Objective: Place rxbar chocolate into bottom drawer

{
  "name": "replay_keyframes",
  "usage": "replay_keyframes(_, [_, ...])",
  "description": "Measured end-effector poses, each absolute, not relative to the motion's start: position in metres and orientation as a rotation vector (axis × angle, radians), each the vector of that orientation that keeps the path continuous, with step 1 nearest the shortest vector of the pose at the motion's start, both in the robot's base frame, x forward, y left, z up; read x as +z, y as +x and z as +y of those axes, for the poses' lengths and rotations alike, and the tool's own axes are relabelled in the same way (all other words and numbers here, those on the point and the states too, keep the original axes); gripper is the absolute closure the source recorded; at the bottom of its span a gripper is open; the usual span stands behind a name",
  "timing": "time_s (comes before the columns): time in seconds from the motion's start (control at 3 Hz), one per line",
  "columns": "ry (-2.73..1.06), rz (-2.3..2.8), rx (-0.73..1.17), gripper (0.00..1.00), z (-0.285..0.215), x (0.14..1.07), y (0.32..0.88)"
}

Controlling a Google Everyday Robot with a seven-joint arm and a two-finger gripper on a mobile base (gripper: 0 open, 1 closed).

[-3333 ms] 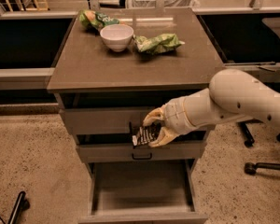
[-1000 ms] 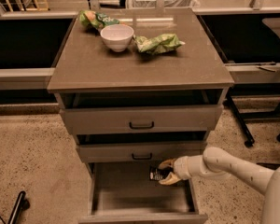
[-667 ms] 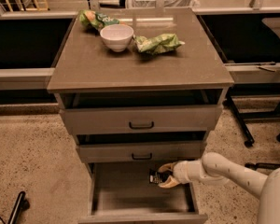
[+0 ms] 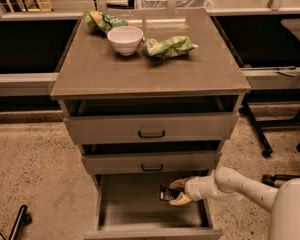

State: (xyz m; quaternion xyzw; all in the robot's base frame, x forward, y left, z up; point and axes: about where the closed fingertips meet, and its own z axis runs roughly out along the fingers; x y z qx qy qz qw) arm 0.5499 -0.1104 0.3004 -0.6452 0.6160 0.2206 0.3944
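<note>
The bottom drawer point(image 4: 140, 211) stands pulled out, its grey floor bare on the left. My gripper point(image 4: 174, 193) reaches into it from the right, low over the right part of the floor. It is shut on the rxbar chocolate point(image 4: 166, 194), a small black bar whose end sticks out to the left of the fingers. The white arm point(image 4: 240, 186) comes in from the lower right.
The two upper drawers point(image 4: 151, 129) with black handles are slightly open. On the cabinet top point(image 4: 150, 64) stand a white bowl point(image 4: 125, 39) and two green snack bags point(image 4: 171, 46). Chair legs and casters point(image 4: 262, 151) are at the right on the speckled floor.
The gripper with the bar went from in front of the middle drawer down into the bottom drawer. Over the last second it barely moved.
</note>
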Motion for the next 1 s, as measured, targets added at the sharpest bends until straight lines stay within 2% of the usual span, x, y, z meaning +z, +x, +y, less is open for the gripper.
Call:
replay_keyframes(0.33, [-1.632, 1.564, 0.581, 1.0, -0.1107, 0.2954, 0.5463])
replay_keyframes(0.67, [-1.632, 1.564, 0.582, 0.82, -0.1106, 0.2953, 0.5462])
replay_keyframes(1.0, [-1.632, 1.564, 0.582, 0.59, -0.1105, 0.2952, 0.5462])
